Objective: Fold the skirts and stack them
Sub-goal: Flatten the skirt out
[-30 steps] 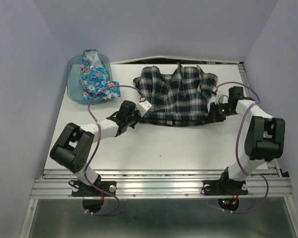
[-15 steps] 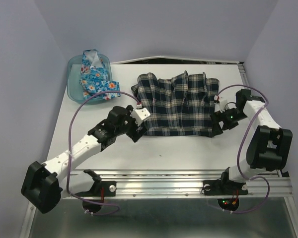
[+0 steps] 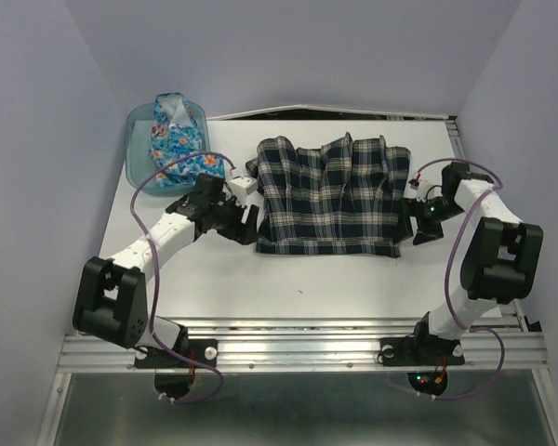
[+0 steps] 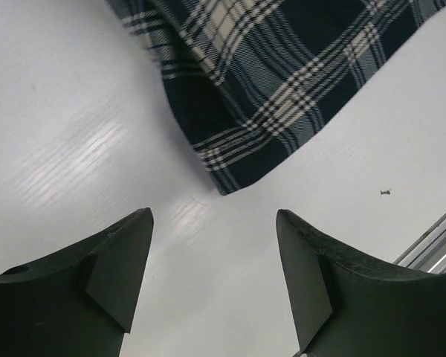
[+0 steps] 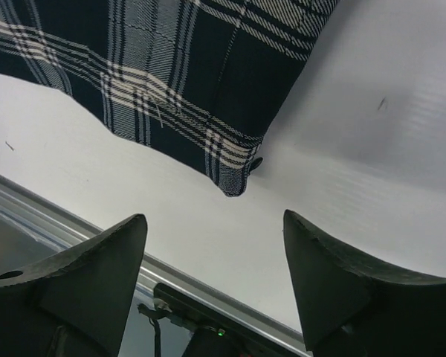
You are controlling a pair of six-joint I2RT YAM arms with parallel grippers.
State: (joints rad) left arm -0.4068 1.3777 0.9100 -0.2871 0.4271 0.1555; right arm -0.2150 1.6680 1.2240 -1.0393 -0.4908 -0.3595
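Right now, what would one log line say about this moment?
plaid skirt: spread on table | floral skirt: in bin | left gripper: open, empty | right gripper: open, empty

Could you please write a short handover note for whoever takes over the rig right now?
Left gripper: open, empty, by the plaid skirt's near-left corner.
Right gripper: open, empty, by its near-right corner.
Plaid skirt lies spread on the table; flowered skirt is bunched in the teal bin.
Done: plaid skirt laid out. Left: fold both, then stack.
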